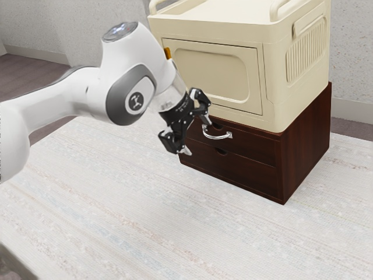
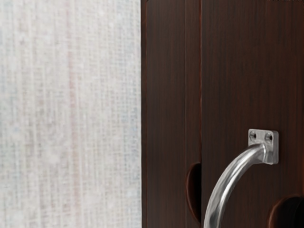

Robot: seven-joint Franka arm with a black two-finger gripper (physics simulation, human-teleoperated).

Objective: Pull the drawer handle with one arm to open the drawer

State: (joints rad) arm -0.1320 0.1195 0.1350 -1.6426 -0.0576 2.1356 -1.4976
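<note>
My claw (image 1: 198,137) is spread wide, one finger high and the other low, with nothing clamped between them. Nearest to me is the handle (image 1: 218,137), a bright, curved metal bar; its near end sits just beside my upper fingertip, and whether the two touch I cannot tell. From my wrist I see the bar curve up to a small square plate (image 2: 270,156) with two screws, fixed on the drawer's front. That drawer (image 1: 256,148) is the upper of two, dark reddish wood, and it sits shut in front of me, its face level with the rest. A rounded notch (image 1: 217,125) is cut into it behind the handle. Lower than the handle is the second drawer (image 1: 247,177), shut as well, with a notch (image 1: 220,151) of its own in its top edge. Both belong to the cabinet (image 1: 305,143), whose side runs back away from me. On top of it, higher than my claw, stands a big cream box (image 1: 271,76) with a framed panel facing front and slats along its side. Below me and around the cabinet spreads a pale woven cloth (image 1: 116,204), faintly striped. Farthest off are the grey wall (image 1: 93,29) and a brownish floor (image 1: 29,76).
</note>
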